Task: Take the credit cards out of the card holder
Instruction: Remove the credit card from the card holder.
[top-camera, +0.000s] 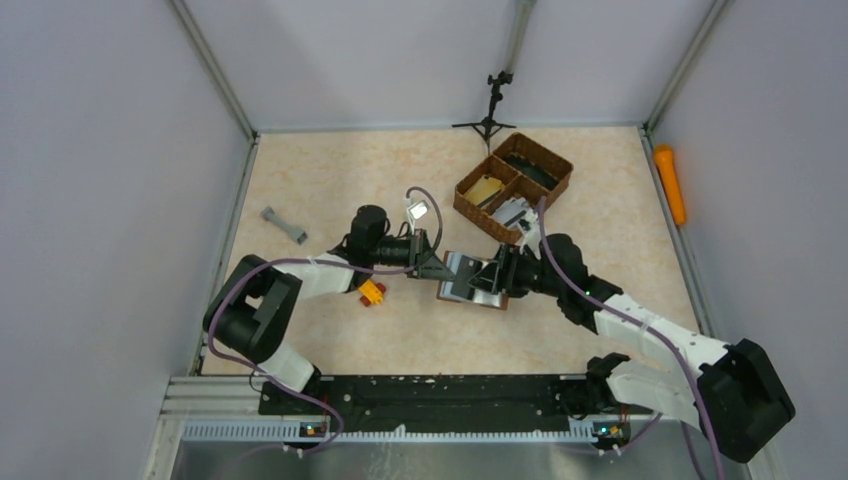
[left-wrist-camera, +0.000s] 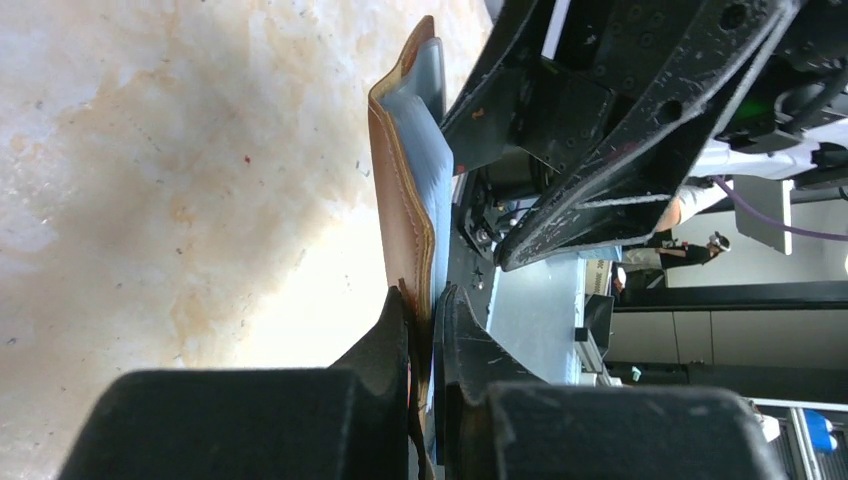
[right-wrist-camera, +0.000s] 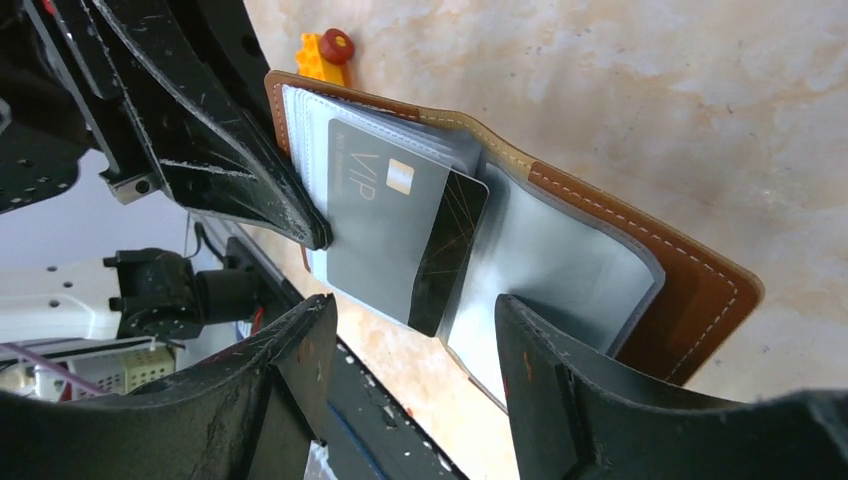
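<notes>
The card holder (top-camera: 468, 280) is held open above the middle of the table, brown leather outside (right-wrist-camera: 690, 300), grey-silver inside. My left gripper (left-wrist-camera: 425, 320) is shut on the edge of its left half (left-wrist-camera: 400, 200), which is held up roughly flat. The credit cards stick partly out of that half's pocket: one is marked VIP (right-wrist-camera: 375, 215), its dark end sticking out. My right gripper (right-wrist-camera: 410, 335) is open just in front of the cards' free edge, one finger on each side, not gripping. It shows in the top view (top-camera: 492, 277), facing the left gripper (top-camera: 437, 268).
A brown woven compartment basket (top-camera: 515, 185) stands behind the right arm. A yellow and red toy (top-camera: 372, 292) lies under the left arm. A grey bar (top-camera: 284, 224) lies at the left. A small black tripod (top-camera: 490, 110) stands at the back wall.
</notes>
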